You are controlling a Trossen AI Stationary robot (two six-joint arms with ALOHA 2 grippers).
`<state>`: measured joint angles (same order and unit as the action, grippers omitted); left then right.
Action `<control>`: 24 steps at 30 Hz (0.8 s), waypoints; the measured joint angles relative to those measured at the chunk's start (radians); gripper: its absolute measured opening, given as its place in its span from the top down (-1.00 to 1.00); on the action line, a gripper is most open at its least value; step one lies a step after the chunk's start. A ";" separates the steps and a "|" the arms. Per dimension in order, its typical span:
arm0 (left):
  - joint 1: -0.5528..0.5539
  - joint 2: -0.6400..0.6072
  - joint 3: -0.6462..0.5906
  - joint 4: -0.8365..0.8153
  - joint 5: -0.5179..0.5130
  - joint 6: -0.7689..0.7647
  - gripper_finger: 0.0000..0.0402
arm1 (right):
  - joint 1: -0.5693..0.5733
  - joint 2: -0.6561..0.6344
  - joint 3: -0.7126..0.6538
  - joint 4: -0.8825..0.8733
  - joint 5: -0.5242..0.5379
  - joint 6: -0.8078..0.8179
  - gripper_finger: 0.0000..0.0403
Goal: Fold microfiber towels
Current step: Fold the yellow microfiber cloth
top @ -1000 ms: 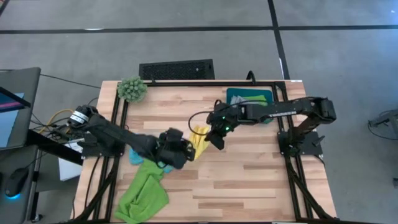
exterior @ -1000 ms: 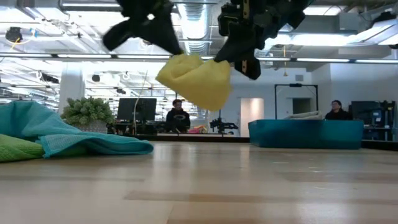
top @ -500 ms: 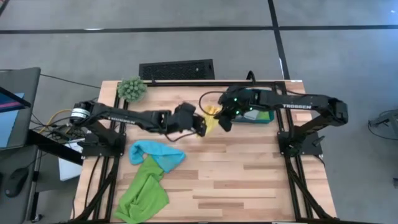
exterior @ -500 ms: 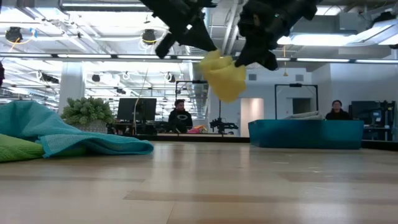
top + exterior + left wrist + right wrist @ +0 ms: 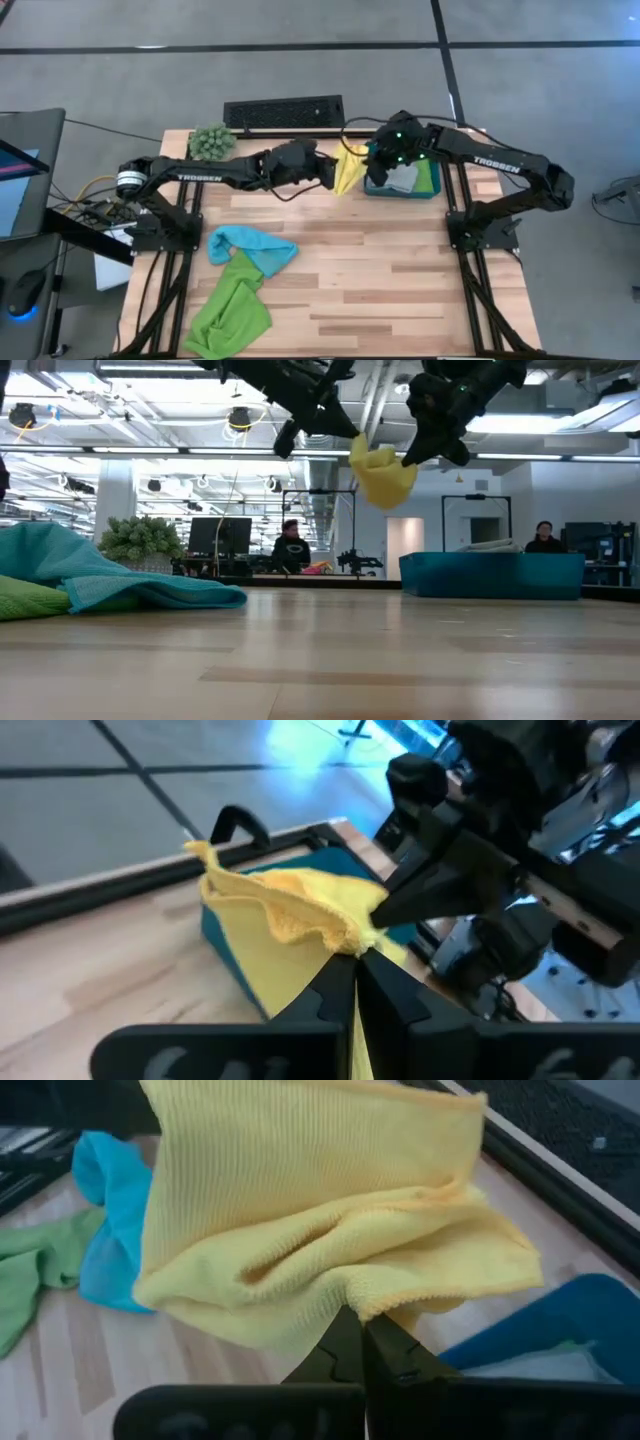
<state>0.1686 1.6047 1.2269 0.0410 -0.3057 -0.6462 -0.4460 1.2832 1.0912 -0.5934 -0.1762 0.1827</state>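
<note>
Both tools hold one folded yellow towel (image 5: 347, 170) in the air above the far part of the bench (image 5: 400, 270), toward 12 o'clock from its middle. The left tool (image 5: 330, 172) reaches in from 9 o'clock and is clamped shut on the towel's edge; in its wrist view the two dark fingers (image 5: 340, 988) meet on a bunched yellow hem. The right tool (image 5: 372, 160) comes from 3 o'clock, also pinched shut on the towel, its fingers (image 5: 355, 1350) closed on a fold at the cloth's lower edge. The towel sits between the two tools, touching both, and hangs below them in a loose pouch; in the low view it (image 5: 383, 472) is well clear of the bench surface, with the left tool (image 5: 352, 432) at its 10 o'clock and the right tool (image 5: 405, 457) at its 2 o'clock.

Just beside the towel, at its 3 o'clock, stands a teal bin (image 5: 432, 182) at the bench's far right, with a grey cloth (image 5: 402, 178) and a green cloth (image 5: 425, 172) in it. The right tool hovers over the bin's far-left part.

At 7 o'clock from the held towel, well apart, a light blue towel (image 5: 250, 246) lies crumpled on the bench, overlapping a lime green towel (image 5: 228, 312) that runs toward the near left corner. A fuzzy green plant ball (image 5: 211, 142) sits at the far left corner, with a black grille (image 5: 284, 111) beyond the far edge.
</note>
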 joint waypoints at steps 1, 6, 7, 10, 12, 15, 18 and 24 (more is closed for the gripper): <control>0.008 0.007 0.012 -0.002 0.015 0.009 1.00 | -0.008 -0.004 0.000 -0.008 0.000 0.000 0.98; 0.020 0.119 0.160 -0.022 0.058 0.075 1.00 | -0.034 -0.016 0.000 -0.035 0.000 -0.002 0.98; 0.022 0.150 0.206 -0.033 0.073 0.092 1.00 | -0.036 -0.017 0.000 -0.041 0.000 -0.007 0.98; 0.025 0.246 0.352 -0.102 0.104 0.141 1.00 | -0.044 -0.031 0.000 -0.076 0.016 -0.009 0.98; 0.028 0.312 0.458 -0.148 0.126 0.176 1.00 | -0.049 -0.047 0.000 -0.104 0.057 -0.011 0.98; 0.034 0.404 0.615 -0.226 0.158 0.215 1.00 | -0.065 -0.084 0.000 -0.157 0.104 -0.027 0.98; 0.044 0.493 0.760 -0.302 0.198 0.236 1.00 | -0.088 -0.129 0.000 -0.205 0.124 -0.032 0.97; 0.064 0.644 0.981 -0.404 0.266 0.243 1.00 | -0.152 -0.215 0.000 -0.315 0.160 -0.041 0.97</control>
<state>0.2325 2.2492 2.2080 -0.3632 -0.0400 -0.4031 -0.5977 1.0685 1.0908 -0.9080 -0.0163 0.1421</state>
